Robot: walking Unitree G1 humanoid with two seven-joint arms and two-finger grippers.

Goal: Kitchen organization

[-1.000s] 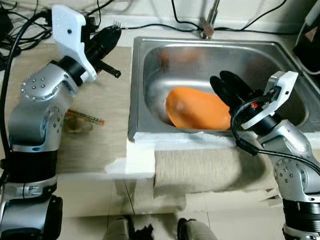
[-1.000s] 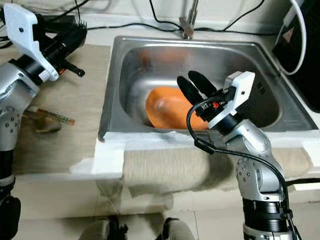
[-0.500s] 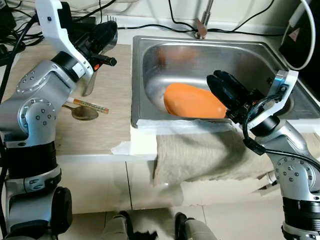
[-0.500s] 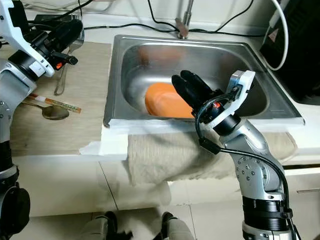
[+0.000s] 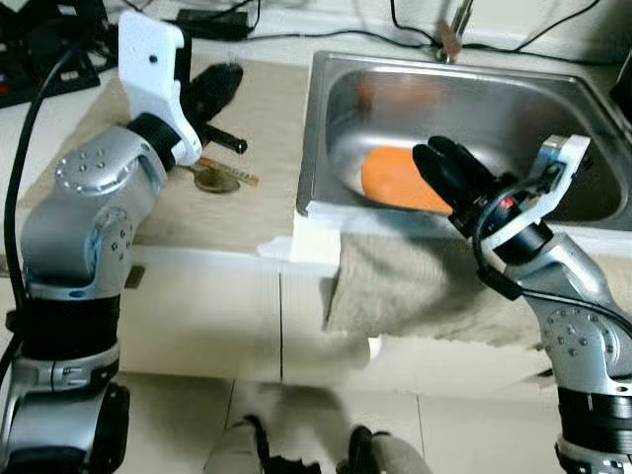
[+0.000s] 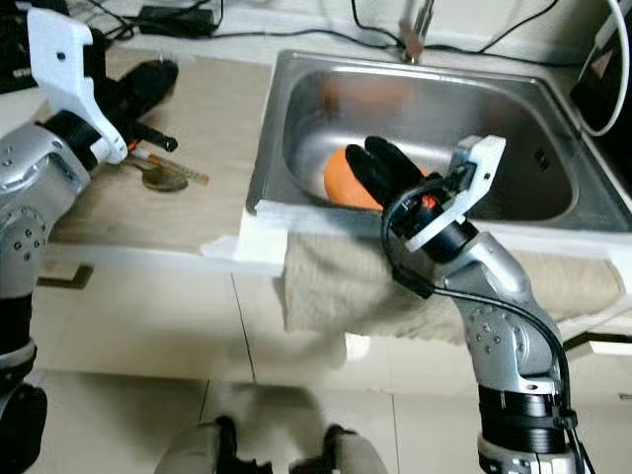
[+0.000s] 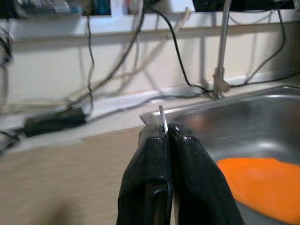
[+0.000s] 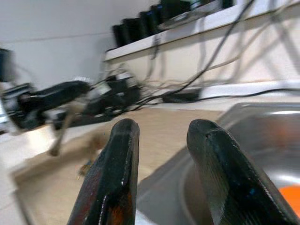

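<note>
My left gripper (image 5: 215,87) is raised over the wooden counter (image 5: 267,197), left of the sink. It is shut on a thin metal utensil (image 7: 163,123), whose edge pokes up between the fingers in the left wrist view. An orange plate (image 5: 393,178) lies in the steel sink (image 5: 513,99), near its front wall. My right gripper (image 5: 433,160) hovers at the sink's front rim, just right of the plate, open with nothing between its fingers (image 8: 115,178).
A spoon (image 5: 215,182) and a thin stick (image 5: 235,174) lie on the counter below my left gripper. A beige towel (image 5: 415,286) hangs over the counter's front edge. The faucet (image 5: 452,39) and cables run along the back. A black appliance (image 6: 607,79) stands at the right.
The camera has pulled back and tilted down, showing more cabinet front and floor. My left gripper still holds the utensil. My right gripper stays open by the sink's front rim.
</note>
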